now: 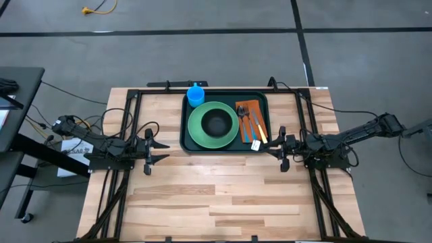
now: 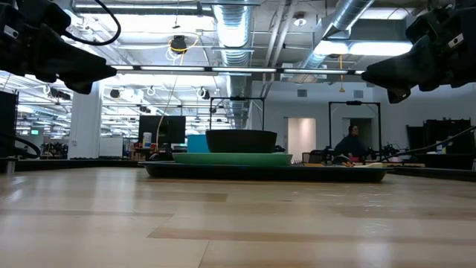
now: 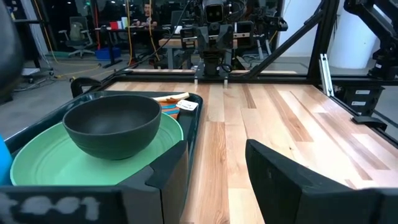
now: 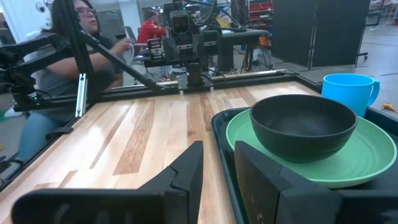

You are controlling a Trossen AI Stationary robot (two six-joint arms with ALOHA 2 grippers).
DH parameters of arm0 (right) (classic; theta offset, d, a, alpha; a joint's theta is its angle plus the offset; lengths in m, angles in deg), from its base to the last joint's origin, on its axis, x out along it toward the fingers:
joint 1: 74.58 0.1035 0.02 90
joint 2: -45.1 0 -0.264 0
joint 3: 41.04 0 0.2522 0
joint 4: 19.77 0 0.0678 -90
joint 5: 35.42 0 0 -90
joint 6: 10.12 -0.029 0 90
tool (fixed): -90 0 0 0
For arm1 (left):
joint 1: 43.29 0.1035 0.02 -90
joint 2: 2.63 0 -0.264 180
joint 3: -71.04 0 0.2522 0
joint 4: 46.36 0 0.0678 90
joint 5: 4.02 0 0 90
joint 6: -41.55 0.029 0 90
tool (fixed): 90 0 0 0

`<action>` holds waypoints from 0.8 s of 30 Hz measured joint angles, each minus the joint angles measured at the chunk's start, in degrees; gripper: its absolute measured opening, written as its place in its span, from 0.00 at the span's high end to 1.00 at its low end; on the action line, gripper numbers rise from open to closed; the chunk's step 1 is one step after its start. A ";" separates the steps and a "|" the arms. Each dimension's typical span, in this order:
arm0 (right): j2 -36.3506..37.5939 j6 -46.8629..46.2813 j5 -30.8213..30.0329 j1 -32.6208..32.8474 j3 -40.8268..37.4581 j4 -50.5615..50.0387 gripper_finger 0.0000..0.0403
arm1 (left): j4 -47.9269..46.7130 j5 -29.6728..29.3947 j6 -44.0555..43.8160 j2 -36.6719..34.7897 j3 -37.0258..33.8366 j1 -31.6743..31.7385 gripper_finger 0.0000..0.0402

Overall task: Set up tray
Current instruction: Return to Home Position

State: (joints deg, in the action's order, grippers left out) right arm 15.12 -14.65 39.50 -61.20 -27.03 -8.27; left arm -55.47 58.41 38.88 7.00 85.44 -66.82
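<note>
High view: the large dark green rectangular plastic tray with rounded corners and a raised rim [image 1: 226,150] sits at the middle of the light wooden tabletop [image 1: 216,196], close to its far edge. The tray's long axis runs crosswise, from the left arm's side to the right arm's side. The tray carries a round light-green plate [image 1: 199,128] with a black bowl [image 1: 216,123], a blue cup [image 1: 196,96] at its far left corner and a brown napkin [image 1: 251,106] at its right end. The right end effector [image 1: 275,147] hangs just beside the tray's near right corner, released and empty. The left end effector [image 1: 160,152], spread wider and empty, is off the tray's near left corner, somewhat farther away. Both point inward along the tray's long axis, so I judge the right arm is nearer and needs the cleaner retreat outward from the rim.
</note>
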 joint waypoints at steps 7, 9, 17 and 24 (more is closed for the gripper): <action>0.00 0.00 0.00 0.00 0.00 0.00 0.79 | 0.00 0.00 0.36 0.00 0.00 0.00 0.62; 0.00 0.00 0.00 0.00 0.00 0.00 0.79 | 0.00 -0.02 -0.19 0.00 0.00 0.00 0.62; 0.00 0.00 0.00 0.00 0.00 0.00 0.79 | 0.00 -0.02 0.66 0.00 0.00 0.00 0.62; 0.00 0.00 0.02 0.00 0.00 0.00 0.79 | 0.00 -0.02 0.31 0.00 0.00 0.00 0.62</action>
State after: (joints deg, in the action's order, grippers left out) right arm 15.12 -14.65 39.51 -61.19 -27.03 -8.27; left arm -55.47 58.39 39.18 7.00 85.44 -66.82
